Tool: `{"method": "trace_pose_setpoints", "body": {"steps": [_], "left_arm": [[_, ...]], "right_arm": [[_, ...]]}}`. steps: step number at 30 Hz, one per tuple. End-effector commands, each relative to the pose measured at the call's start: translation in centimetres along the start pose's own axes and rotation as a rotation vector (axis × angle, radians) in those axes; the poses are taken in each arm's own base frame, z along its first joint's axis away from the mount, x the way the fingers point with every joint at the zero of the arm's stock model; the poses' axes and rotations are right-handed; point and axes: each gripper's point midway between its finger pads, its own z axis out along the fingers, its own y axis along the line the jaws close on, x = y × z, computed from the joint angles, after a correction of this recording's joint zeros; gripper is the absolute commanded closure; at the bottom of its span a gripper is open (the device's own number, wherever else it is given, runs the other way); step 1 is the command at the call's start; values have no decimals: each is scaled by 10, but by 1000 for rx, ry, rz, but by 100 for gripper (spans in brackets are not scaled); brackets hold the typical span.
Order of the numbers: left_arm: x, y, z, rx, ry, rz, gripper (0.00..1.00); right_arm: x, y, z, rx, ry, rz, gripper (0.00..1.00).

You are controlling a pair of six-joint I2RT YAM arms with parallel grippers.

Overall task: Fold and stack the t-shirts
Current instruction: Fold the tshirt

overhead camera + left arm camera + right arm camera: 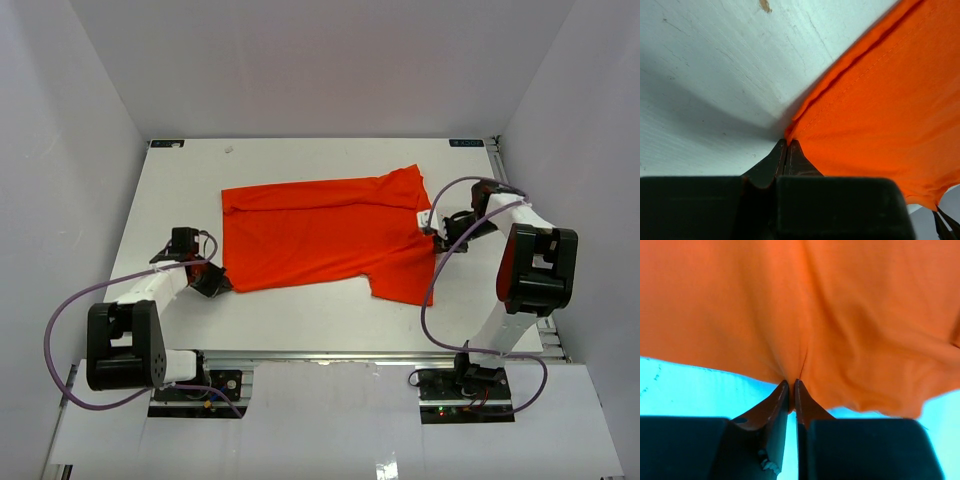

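Shirt (325,235), bright orange-red, spread across the middle of the frame on the white table (300,160), seemingly doubled over along the far edge, one flap reaching toward the lower right. Left gripper (212,280) at the lower left corner of the cloth, fingertips pressed together on the hem there. Right gripper (432,228) at the right edge, likewise pinched on a bunch of fabric, small wrinkles fanning out from the bite. Likely light, limp and a little stretchy; apt to sag and crease between the two holds, and to slip from a shallow pinch. Best taken at stitched hems or corners, pulled taut for any fold.
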Motion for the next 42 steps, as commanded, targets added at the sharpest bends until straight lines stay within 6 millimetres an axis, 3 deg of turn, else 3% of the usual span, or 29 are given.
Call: {"method": "trace_pose_setpoints", "body": {"steps": [1, 6, 14, 17, 24, 28, 34, 42], "left_arm": [[-18, -18, -15, 36, -71, 26, 93], [-37, -45, -37, 103, -135, 42, 92], [-75, -110, -93, 280, -265, 73, 92], [-87, -126, -103, 305, -289, 78, 92], [-115, -151, -91, 302, -312, 86, 92], [-130, -162, -75, 278, -312, 90, 92], [-152, -186, -65, 287, -336, 98, 92], [-169, -196, -27, 235, -318, 118, 92]], "right_arm": [[-23, -15, -30, 56, -74, -5, 86], [-38, -26, -53, 85, -136, 11, 89], [-64, -71, -88, 214, -245, 44, 91], [-73, -92, -98, 261, -281, 54, 91], [-75, -135, -108, 311, -340, 115, 92], [-73, -153, -108, 335, -339, 126, 92], [-72, -171, -91, 322, -331, 131, 93], [-61, -185, -60, 290, -296, 158, 93]]}}
